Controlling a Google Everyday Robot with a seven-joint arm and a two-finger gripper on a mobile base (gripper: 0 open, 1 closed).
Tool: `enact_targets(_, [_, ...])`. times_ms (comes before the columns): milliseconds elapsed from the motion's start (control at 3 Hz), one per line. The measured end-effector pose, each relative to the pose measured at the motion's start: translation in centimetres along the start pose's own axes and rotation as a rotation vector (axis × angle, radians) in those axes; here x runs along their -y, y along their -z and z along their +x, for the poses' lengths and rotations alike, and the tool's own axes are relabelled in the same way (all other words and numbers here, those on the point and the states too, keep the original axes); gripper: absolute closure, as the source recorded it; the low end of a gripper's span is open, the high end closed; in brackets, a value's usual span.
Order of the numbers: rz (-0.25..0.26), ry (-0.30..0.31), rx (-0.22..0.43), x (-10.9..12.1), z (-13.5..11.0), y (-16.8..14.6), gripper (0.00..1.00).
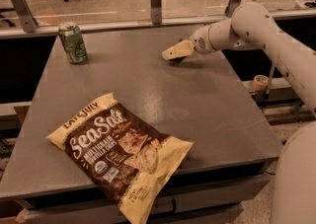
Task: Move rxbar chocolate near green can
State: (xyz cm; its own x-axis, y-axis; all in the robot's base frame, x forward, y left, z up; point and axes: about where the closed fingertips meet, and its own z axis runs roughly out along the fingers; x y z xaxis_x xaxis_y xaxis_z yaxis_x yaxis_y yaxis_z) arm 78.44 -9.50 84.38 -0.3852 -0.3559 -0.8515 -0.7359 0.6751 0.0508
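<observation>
Claw (173, 53), grip unclear, hangs low over the table (212, 109) rear, green can (73, 43) well apart, chip bag (121, 149) nearer front.

Smooth white rounded arm (256, 25) — tan jaws over the table's (207, 99) far side.

Smooth table (197, 104), glossy chip bag (118, 151) (crinkled), metal green can (73, 43), matt plastic claw (170, 54) over table's back

Seeing green can (73, 43) standing upright near far left corner of surface (217, 114), green-white pattern, silver top. Seeing rxbar chocolate (179, 60) only as dark sliver lying flat on surface, mostly hidden under my pincer (170, 53). Am holding pincer low over far middle of surface, well apart from can.
</observation>
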Motion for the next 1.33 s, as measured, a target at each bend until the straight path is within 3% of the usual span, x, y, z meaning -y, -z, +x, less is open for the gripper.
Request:
enact_targets(1000, [0.031, 0.026, -0.009, 0.2, 0.8, -0.1, 0.88])
enact_targets(1333, [0.055, 0.093, 0.032, 0.0, -1.7, 2.0, 1.0])
